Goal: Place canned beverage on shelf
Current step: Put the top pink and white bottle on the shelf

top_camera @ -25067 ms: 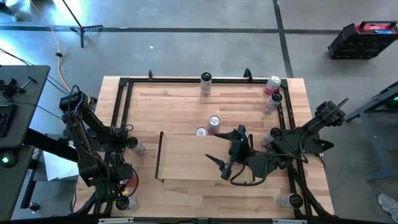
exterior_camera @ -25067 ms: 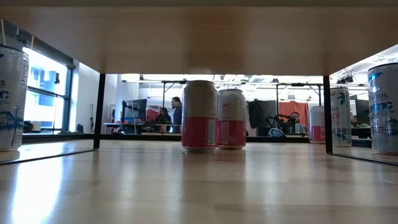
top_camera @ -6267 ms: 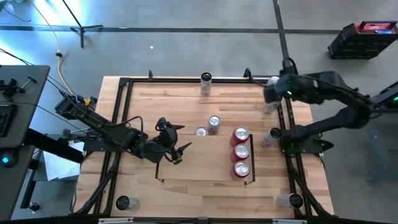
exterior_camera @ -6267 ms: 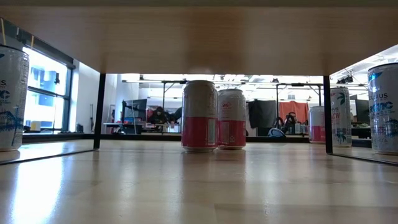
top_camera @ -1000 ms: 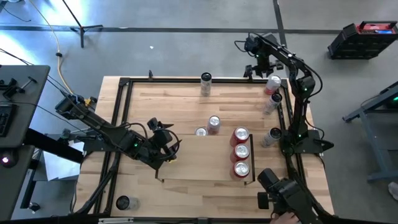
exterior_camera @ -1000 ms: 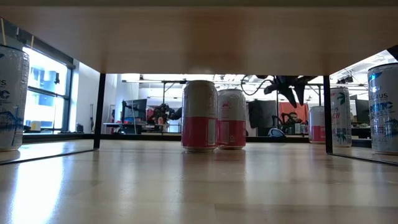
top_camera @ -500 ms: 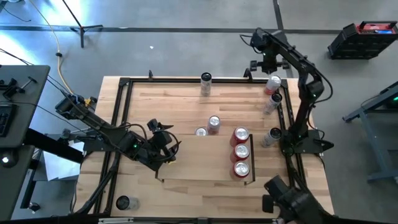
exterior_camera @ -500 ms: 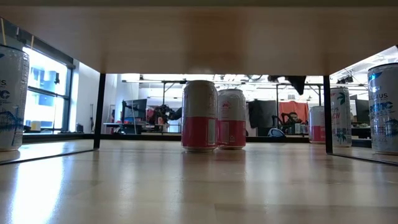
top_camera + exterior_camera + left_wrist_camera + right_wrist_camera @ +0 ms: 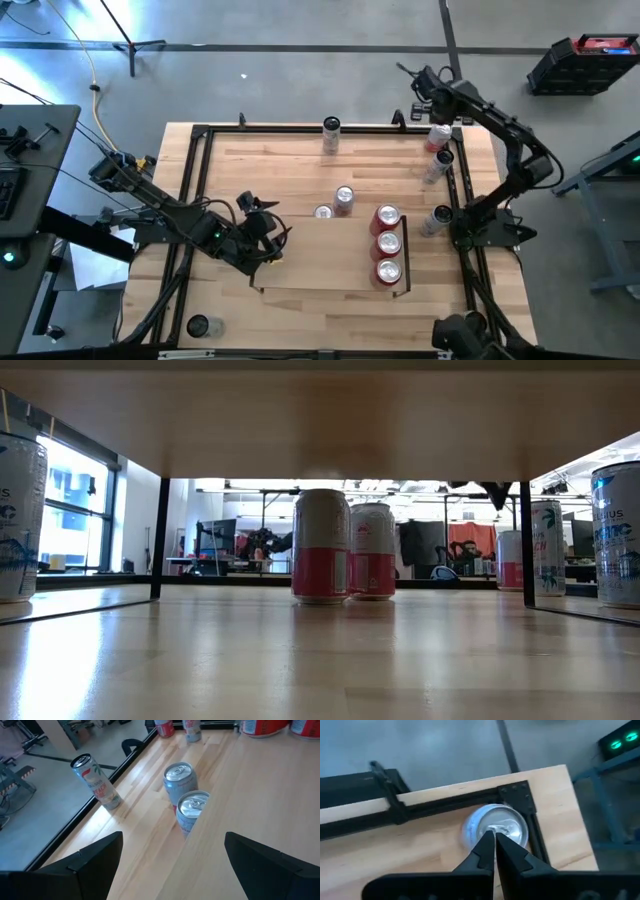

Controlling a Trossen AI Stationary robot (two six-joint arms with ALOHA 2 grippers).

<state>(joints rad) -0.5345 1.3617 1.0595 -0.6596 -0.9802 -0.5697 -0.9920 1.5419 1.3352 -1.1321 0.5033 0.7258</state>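
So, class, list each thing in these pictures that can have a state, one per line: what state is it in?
left gripper: fingers open, empty, at the shelf's left rail
right gripper: fingers shut, empty, pointed at the corner can
corner can: upright, not gripped
shelf: part filled
three red cans: upright, lined along the shelf's right rail
two cans: upright, just outside the shelf
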